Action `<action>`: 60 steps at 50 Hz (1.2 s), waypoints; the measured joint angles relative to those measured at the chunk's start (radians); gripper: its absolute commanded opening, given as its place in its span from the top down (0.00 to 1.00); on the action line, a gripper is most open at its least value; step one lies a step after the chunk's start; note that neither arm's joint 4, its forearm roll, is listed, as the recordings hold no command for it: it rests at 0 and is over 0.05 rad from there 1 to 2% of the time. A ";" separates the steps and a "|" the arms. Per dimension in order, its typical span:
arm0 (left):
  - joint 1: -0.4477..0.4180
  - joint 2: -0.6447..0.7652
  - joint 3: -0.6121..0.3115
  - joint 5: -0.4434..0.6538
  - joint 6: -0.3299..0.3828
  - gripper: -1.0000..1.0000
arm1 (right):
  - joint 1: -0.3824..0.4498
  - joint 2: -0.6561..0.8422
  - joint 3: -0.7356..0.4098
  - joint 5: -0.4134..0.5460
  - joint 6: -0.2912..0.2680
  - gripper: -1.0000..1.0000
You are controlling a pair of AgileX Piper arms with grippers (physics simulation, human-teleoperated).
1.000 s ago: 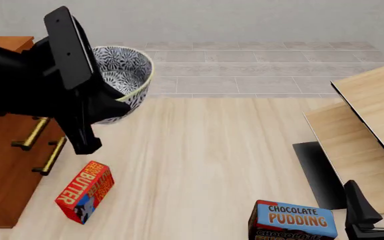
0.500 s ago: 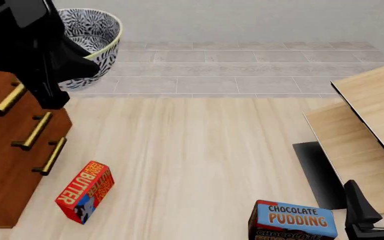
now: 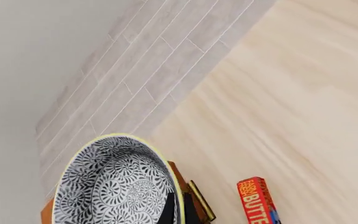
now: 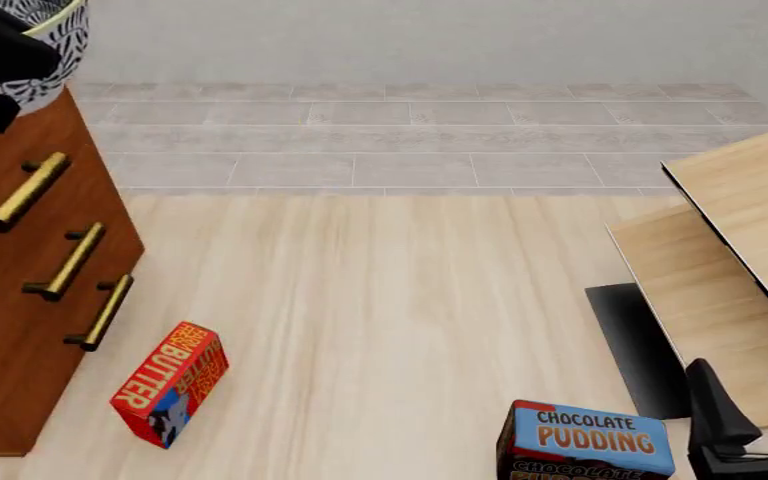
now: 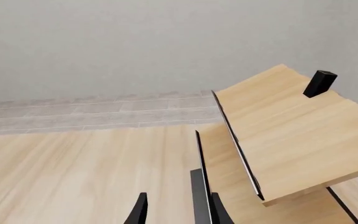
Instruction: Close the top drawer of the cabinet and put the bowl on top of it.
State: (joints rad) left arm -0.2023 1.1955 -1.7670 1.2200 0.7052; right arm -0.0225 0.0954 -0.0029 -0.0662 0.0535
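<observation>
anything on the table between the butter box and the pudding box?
Nothing: front view shows bare pale table between the butter box and the chocolate pudding box.

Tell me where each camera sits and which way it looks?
Front view: above and behind the arms, looking down at the reddish-brown wooden cabinet; right gripper shows.
Left wrist view: behind the left jaws, over the grey-and-white floral bowl; two black fingers show.
Right wrist view: behind the right jaws, facing pale wooden boards.
Shared by front and left wrist views: red butter box.
</observation>
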 measured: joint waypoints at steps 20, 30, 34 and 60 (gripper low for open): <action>0.207 0.017 -0.066 0.000 0.027 1.00 | 0.004 0.006 0.000 -0.002 -0.010 0.00; 0.290 0.033 -0.086 0.000 0.030 1.00 | 0.004 0.009 0.000 -0.003 -0.015 0.00; 0.317 0.040 -0.090 0.000 0.032 1.00 | 0.006 0.009 0.000 -0.003 -0.019 0.00; 0.423 0.102 -0.111 0.000 0.021 1.00 | 0.001 -0.010 -0.002 0.017 -0.032 0.00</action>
State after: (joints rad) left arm 0.2204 1.2979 -1.8779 1.2200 0.7258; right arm -0.0218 0.0850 -0.0050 -0.0490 0.0216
